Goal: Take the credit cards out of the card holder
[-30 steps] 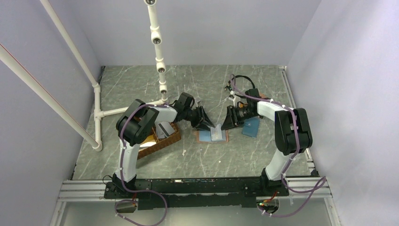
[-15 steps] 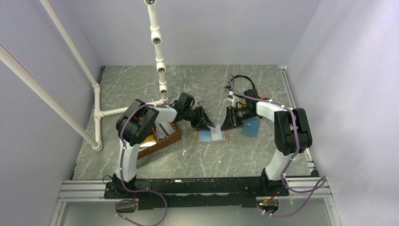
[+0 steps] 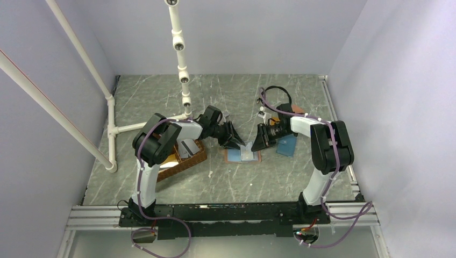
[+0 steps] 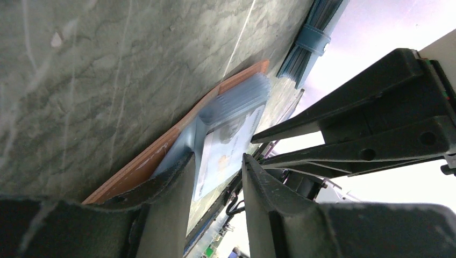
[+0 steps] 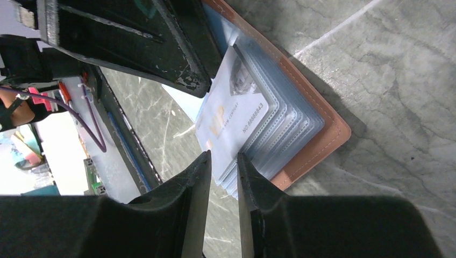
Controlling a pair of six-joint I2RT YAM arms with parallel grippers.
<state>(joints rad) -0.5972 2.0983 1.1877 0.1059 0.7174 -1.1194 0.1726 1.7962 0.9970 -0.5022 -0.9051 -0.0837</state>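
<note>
Shows the drawing-out step in hand, with no card yet free of the wallet. Finds the card holder (image 3: 232, 156) lying open and flat on the table (image 3: 269, 177) between the two arms, salmon cover down and clear blue pockets (image 5: 290, 123) up. Finds the top card (image 5: 231, 118), pale with a printed number, slid partway out but overlapping the stack of pockets. Places the left gripper (image 4: 218, 161) down at the holder's edge, jaws apart with a plain gap and the card showing between them; reads as bracing, not gripping. Places the right gripper (image 5: 223, 161) at the card's free edge, jaws close together with that edge running into the narrow gap; cannot tell whether pinched fast or merely straddled. Calls next for a sure pinch on that one card alone, then a pull along the pocket's opening, away from the holder, with the holder pinned down. Risks dragging a pocket sleeve or the whole holder along
</note>
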